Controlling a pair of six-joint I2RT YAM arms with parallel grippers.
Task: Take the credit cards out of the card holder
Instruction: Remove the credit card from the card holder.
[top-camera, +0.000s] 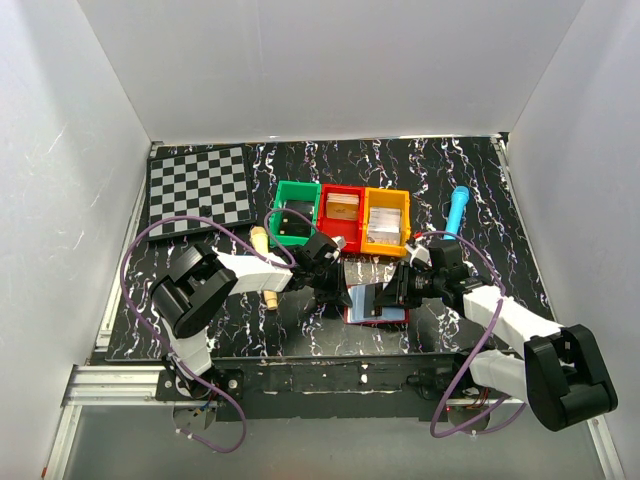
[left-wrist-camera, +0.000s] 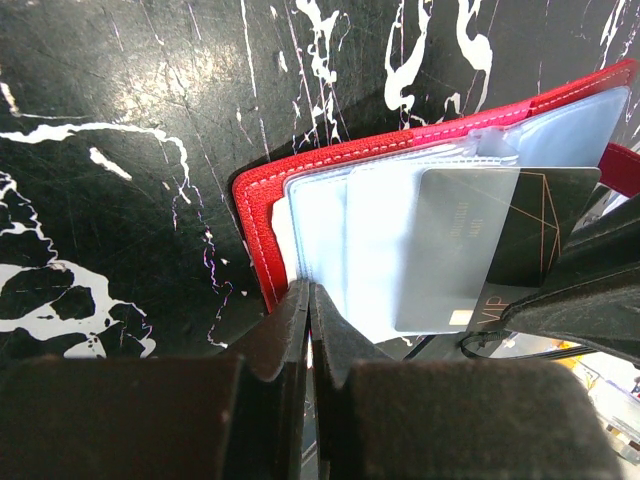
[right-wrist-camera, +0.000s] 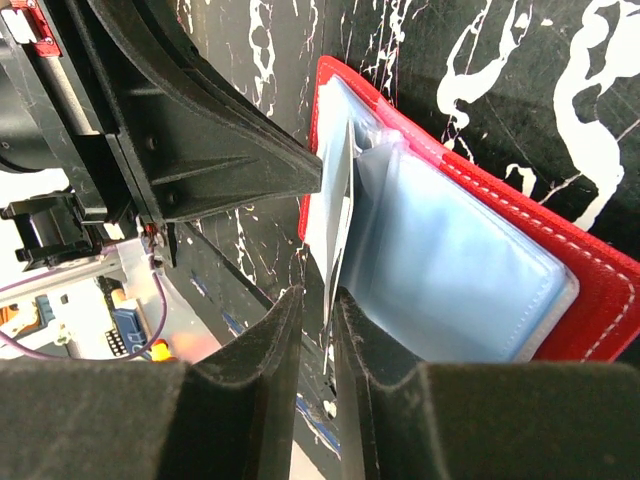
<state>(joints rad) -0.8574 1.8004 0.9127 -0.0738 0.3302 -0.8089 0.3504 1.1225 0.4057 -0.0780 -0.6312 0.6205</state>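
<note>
Card holder (left-wrist-camera: 262, 215) red, pale-blue inside; table (left-wrist-camera: 120, 120) black, white-veined.

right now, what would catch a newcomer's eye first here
The open red card holder lies at the front middle of the table, between both arms, its pale-blue sleeves fanned out. A grey card sticks partway out of a sleeve, its edge between the right gripper's jaws, while the left gripper's jaws are shut at the holder's edge. Behind stand green, red and orange bins.

A robotics lab test cell: white panel walls (top-camera: 300, 60) enclose a black marbled table (top-camera: 480, 190) edged by aluminium rail (top-camera: 110, 385)
</note>
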